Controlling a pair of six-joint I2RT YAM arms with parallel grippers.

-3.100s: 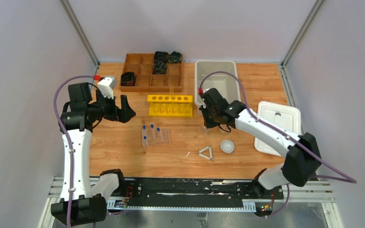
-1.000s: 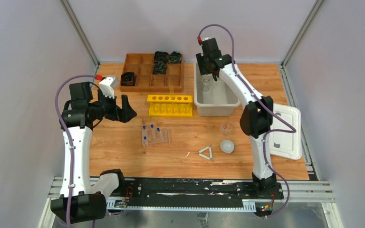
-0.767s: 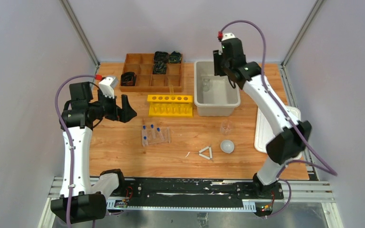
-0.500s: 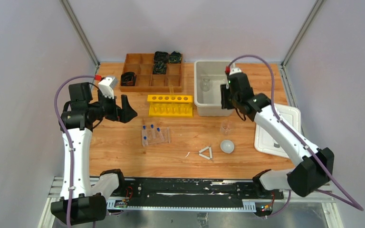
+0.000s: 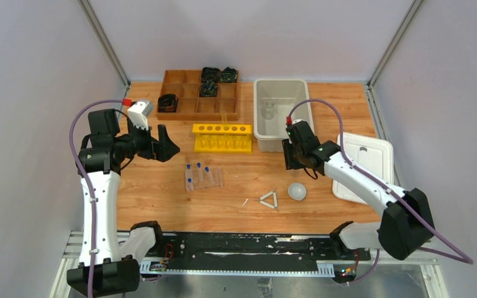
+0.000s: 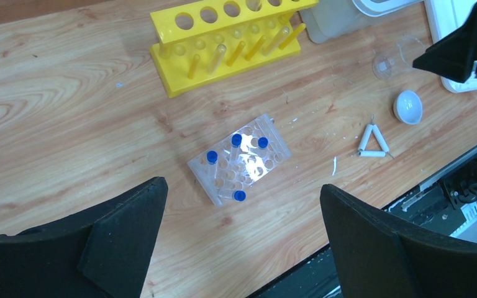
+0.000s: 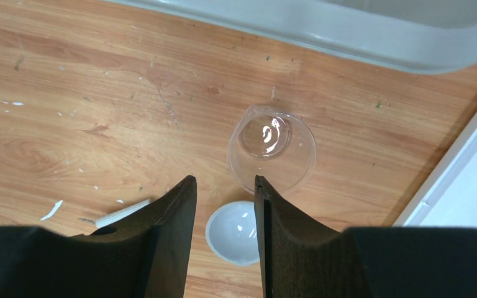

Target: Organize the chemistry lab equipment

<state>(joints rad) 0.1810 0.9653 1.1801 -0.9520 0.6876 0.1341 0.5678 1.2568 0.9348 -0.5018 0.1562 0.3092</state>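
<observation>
A clear glass vessel (image 7: 272, 149) stands upright on the wood just in front of the grey bin (image 5: 298, 127). My right gripper (image 7: 223, 180) hovers over it, open, with nothing between its fingers; its right fingertip is close to the vessel's rim. Past the fingers I see the white round dish (image 7: 236, 233) and the white triangle (image 5: 269, 200). A second glass vessel (image 5: 268, 112) lies inside the bin. Blue-capped tubes sit in a clear rack (image 6: 242, 161). Thin tubes stand in the yellow rack (image 5: 222, 138). My left gripper (image 5: 168, 143) hangs wide open high over the left side.
The brown wooden divided tray (image 5: 189, 102) with black coiled items stands at the back left. A white lid (image 5: 363, 164) lies flat at the right, close beside the right arm. The black rail (image 5: 242, 251) runs along the near edge.
The right arm has swung from above the grey bin, where a glass vessel now lies, down to the vessel on the table. The left arm has stayed still.
</observation>
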